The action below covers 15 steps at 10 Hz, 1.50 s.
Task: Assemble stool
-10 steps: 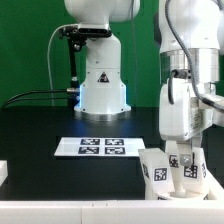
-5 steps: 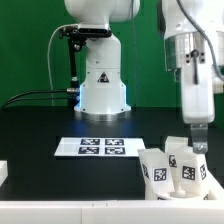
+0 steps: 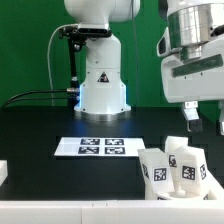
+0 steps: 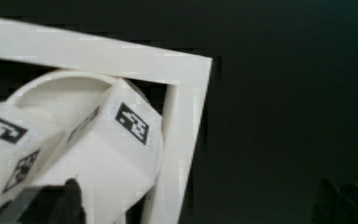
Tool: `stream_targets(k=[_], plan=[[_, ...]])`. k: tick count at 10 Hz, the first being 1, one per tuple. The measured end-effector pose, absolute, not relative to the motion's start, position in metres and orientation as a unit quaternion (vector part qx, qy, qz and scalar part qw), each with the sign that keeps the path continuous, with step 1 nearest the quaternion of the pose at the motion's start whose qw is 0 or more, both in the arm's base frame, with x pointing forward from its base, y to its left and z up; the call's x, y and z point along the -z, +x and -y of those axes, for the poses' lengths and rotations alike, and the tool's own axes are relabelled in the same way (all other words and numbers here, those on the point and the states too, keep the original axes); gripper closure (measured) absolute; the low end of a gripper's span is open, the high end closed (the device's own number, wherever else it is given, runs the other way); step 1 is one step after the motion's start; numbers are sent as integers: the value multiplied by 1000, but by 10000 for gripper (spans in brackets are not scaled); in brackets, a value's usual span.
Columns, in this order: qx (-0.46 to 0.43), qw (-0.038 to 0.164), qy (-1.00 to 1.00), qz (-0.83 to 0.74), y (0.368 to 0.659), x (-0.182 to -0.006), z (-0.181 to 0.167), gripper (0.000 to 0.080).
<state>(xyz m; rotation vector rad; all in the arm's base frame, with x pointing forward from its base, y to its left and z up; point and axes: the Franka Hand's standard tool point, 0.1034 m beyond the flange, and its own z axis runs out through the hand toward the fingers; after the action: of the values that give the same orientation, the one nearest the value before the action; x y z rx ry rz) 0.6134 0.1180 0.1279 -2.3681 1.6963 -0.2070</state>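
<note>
I see the big black table (image 3: 60,185) first. The marker board (image 3: 102,147) lies flat near the middle of it. By the table's front corner, on the exterior view's right, the white stool legs (image 3: 176,166) stand bunched together with their square tags showing. In the wrist view the legs (image 4: 78,130) sit beside a white frame (image 4: 190,120). My gripper (image 3: 204,120) hangs a little above the legs, touching nothing. Its fingers (image 3: 191,116) are fully open, holding nothing.
</note>
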Motion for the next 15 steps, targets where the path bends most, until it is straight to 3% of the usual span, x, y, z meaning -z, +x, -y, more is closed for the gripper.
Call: stream_targets(k=[4, 9, 12, 15], plan=[[91, 75, -940, -320, 626, -127, -108, 151], [121, 47, -976, -174, 624, -126, -107, 151], [116, -6, -991, 70, 623, -118, -102, 151], [119, -25, -973, 196, 623, -111, -112, 151]])
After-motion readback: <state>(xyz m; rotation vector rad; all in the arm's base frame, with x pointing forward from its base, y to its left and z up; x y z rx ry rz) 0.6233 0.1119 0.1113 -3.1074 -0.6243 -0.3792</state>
